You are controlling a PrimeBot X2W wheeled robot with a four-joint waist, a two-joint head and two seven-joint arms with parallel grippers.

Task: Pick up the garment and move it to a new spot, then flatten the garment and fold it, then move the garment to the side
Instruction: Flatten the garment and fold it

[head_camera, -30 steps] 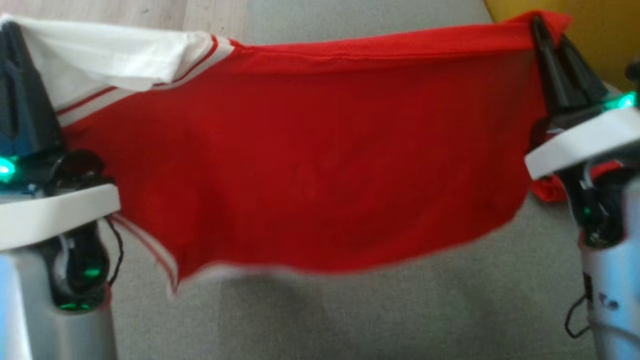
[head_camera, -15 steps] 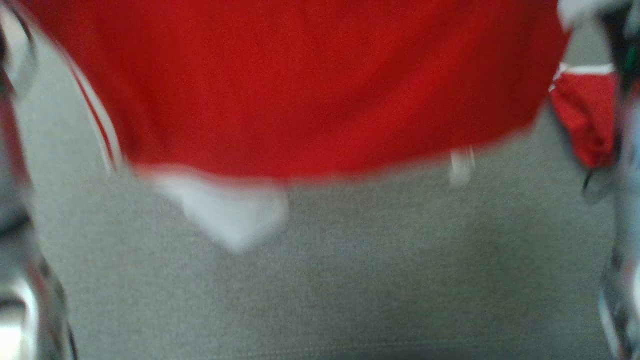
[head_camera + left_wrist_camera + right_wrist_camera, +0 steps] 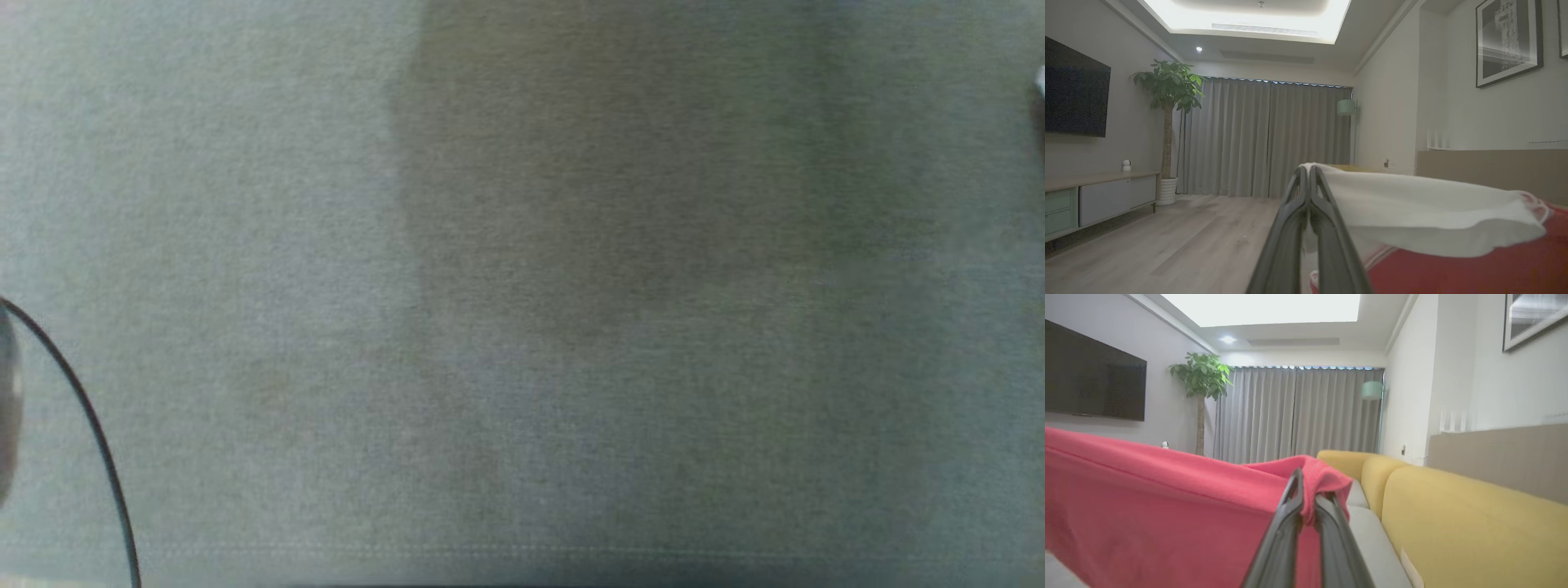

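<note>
1. Head view: looking straight down on blurred grey upholstery (image 3: 245,245), with a thin dark cable (image 3: 90,416) curving in at the lower left edge.
2. Left wrist view: left gripper (image 3: 1308,168), 2 fingers pressed together, pinching the white part of the garment (image 3: 1412,204) (red body trailing off right), held up in the air, wooden floor (image 3: 1167,245) beyond.
3. Right wrist view: right gripper (image 3: 1309,484) clamped tight on a red corner of the garment, cloth stretching away left, yellow sofa (image 3: 1453,522) alongside.

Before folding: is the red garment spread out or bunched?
Spread: the garment hangs stretched between the left end effector and right end effector.
</note>
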